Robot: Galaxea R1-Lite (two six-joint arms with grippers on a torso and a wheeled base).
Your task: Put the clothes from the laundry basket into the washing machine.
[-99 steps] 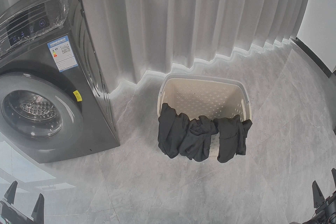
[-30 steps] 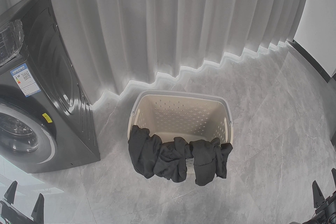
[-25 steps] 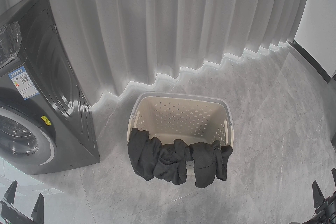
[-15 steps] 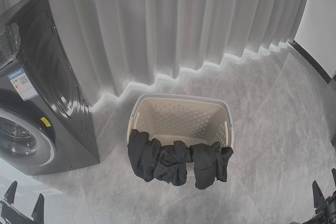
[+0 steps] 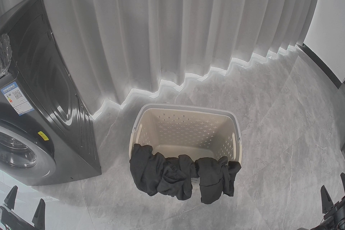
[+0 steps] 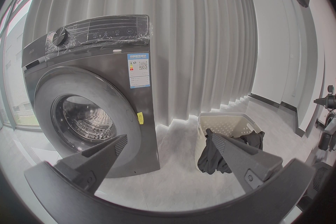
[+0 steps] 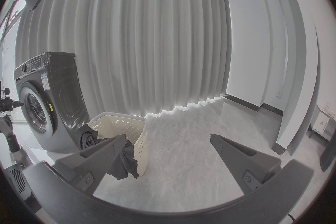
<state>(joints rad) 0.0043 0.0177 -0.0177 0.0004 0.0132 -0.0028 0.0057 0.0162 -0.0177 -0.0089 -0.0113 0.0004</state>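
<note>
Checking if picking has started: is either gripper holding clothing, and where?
Nothing is held. Left gripper and right gripper are open, empty; the clothes hang over the laundry basket rim.

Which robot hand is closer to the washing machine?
Left. The left gripper hangs just in front of the washer; the right gripper is off beyond the basket.

Dark grey wedge-shaped jaws, small screws (image 6: 250, 178)

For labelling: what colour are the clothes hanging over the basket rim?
Black clothes; clearest in the head view.
</note>
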